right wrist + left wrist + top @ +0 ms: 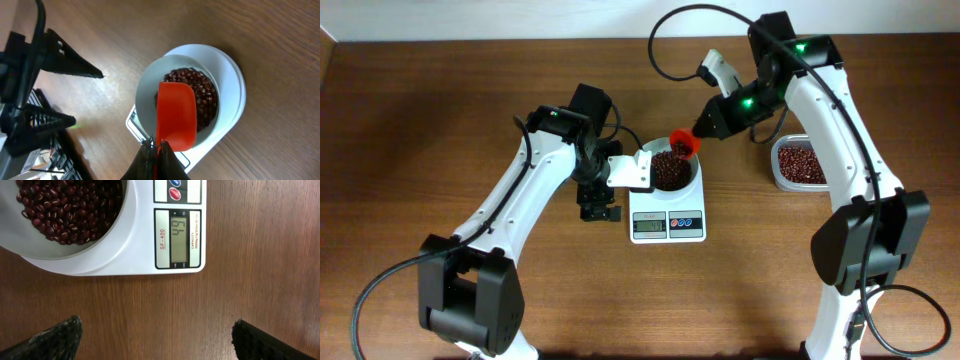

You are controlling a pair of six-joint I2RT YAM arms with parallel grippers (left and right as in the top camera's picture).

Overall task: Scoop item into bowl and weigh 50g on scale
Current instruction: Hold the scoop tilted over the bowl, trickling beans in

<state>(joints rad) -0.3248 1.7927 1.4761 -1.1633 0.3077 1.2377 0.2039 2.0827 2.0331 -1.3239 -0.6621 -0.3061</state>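
The white scale (642, 214) stands at mid table with the white bowl (694, 171) on it, partly filled with dark red beans (669, 170). My right gripper (701, 130) is shut on the handle of an orange-red scoop (683, 147), which hangs tilted over the bowl's far rim. In the right wrist view the scoop (176, 116) covers part of the beans (202, 92) in the bowl (147, 86). My left gripper (599, 207) stands open and empty just left of the scale. Its view shows the display (180, 241) reading 49, with the beans (65, 210) beside it.
A clear tub (776, 160) of more beans (801, 164) sits to the right of the scale, under the right arm. The left arm's white wrist (632, 170) lies close against the bowl's left side. Bare wood runs along the table's front.
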